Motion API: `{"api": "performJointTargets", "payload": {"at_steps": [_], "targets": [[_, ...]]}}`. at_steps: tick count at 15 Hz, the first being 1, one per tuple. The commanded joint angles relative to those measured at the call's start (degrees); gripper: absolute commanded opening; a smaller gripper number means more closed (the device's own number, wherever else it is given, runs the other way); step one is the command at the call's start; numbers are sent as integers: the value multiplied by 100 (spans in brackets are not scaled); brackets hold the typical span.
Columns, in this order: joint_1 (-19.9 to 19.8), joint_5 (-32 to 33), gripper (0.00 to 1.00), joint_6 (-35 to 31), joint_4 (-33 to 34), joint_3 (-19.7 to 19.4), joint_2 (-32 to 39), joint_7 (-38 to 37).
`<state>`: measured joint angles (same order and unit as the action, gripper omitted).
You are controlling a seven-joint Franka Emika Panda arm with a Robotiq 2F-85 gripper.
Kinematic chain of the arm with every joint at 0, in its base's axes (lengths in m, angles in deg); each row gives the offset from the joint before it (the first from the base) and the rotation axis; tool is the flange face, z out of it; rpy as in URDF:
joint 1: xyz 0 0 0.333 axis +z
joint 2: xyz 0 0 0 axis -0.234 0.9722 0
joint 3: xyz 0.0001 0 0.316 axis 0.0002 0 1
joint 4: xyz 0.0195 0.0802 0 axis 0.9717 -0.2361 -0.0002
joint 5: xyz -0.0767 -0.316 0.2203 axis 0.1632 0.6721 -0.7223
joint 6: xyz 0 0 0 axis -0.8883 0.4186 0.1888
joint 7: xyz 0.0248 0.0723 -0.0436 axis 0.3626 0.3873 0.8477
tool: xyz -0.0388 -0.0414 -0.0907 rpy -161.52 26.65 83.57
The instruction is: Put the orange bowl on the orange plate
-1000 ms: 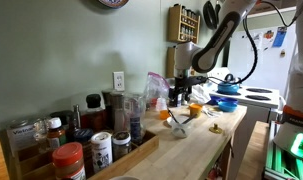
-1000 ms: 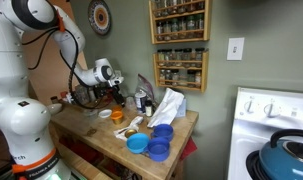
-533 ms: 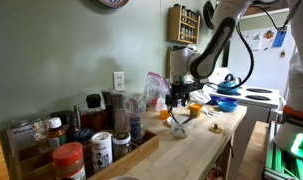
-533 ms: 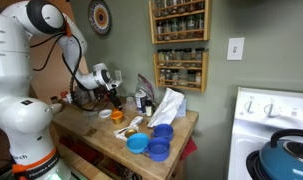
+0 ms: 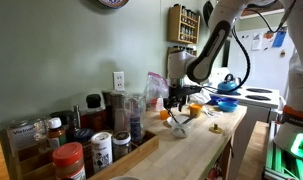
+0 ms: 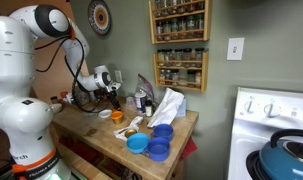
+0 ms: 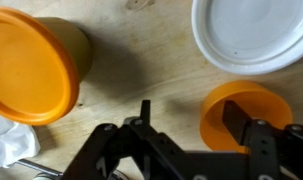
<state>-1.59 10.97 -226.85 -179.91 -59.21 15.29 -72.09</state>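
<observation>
The arm [image 5: 213, 45] reaches down over the wooden tabletop [image 7: 141, 60], and the wrist view gives the close detail. A white dish [image 7: 253, 35] lies at the upper right. The wide orange round piece at the left edge I take to be the plate [image 7: 26, 65], though its visible side wall makes this less than certain. The smaller orange piece at the lower right I take to be the bowl [image 7: 219, 100], well apart from the plate with bare wood between them. The gripper [image 7: 181, 138] hangs low with its jaws spread wide and nothing held. One finger [image 7: 253, 125] crosses over the bowl, so its near wall sits between the jaws. To do the step in hand, the pick, well, the gripper probably only needs to go on closing on the bowl's wall. It should stop when the wall is held firmly between the jaws, and only then lift. Closing from here would likely catch the light bowl by its wall. Whether the finger touches the bowl I cannot tell.
</observation>
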Motion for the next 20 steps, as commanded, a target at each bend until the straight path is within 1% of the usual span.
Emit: {"api": "performJointTargets", "payload": {"at_steps": [1,3,5,6,7,10,11,13,14,15,16,17,18,19,20], "targets": [[185,-250,45,-244,120,-152,184,45],[240,-316,27,-284,157,-196,221,58],[282,-350,14,-296,178,-231,237,63],[298,-361,5,-308,181,-251,238,62],[310,-381,1,-317,181,-265,235,67],[297,-563,0,-396,183,-227,191,173],[264,-681,1,-436,176,-177,151,262],[154,-1058,0,-631,98,-48,-10,569],[158,-1151,1,-691,64,-70,-105,676],[89,-1327,1,-734,-4,-18,-242,971],[-84,-1621,1,-797,-132,115,-427,1487],[-456,-1967,1,-915,-248,468,-567,1992],[-1084,-2142,1,-1101,-450,1166,-748,2393],[-1365,-2481,1,-1210,-582,1503,-905,2853],[-1714,-2821,1,-1247,-693,1926,-1025,3282]]}}
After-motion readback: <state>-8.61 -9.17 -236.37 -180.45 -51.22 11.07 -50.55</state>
